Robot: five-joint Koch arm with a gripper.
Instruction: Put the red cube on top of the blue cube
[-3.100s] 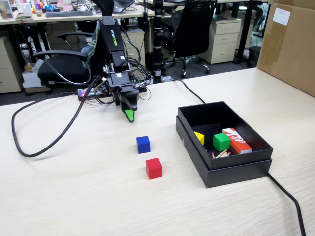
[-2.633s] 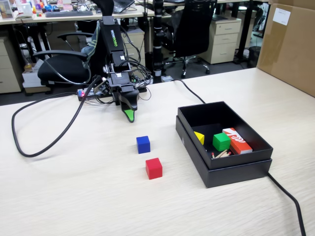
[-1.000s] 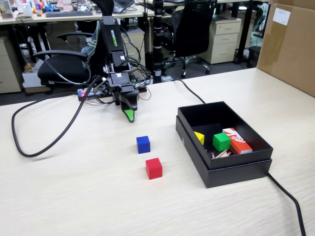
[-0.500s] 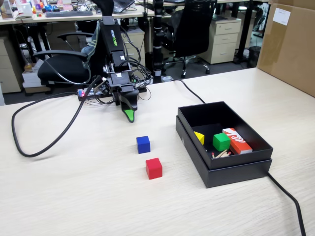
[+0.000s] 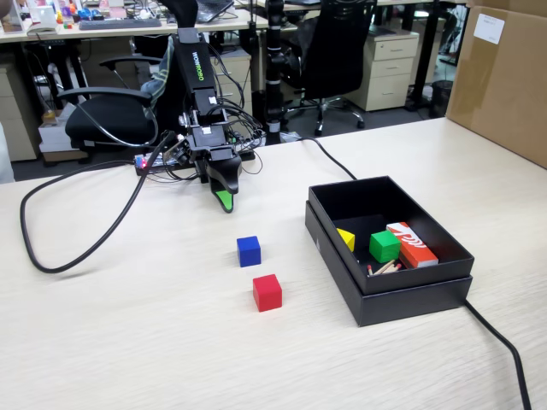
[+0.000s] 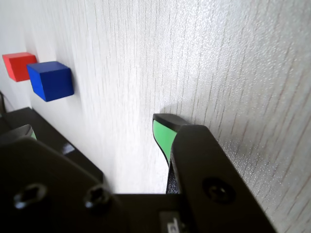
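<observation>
The red cube sits on the pale wooden table, nearest the front. The blue cube sits just behind it, a small gap apart. My gripper, black with green pads, hangs tip-down close over the table behind the blue cube, apart from both cubes. In the wrist view the gripper is open and empty, with bare table between the jaws. The blue cube and the red cube lie at that view's upper left.
An open black box stands right of the cubes, holding a green cube, a yellow piece and a red-orange box. A black cable loops at the left. A cardboard box stands far right.
</observation>
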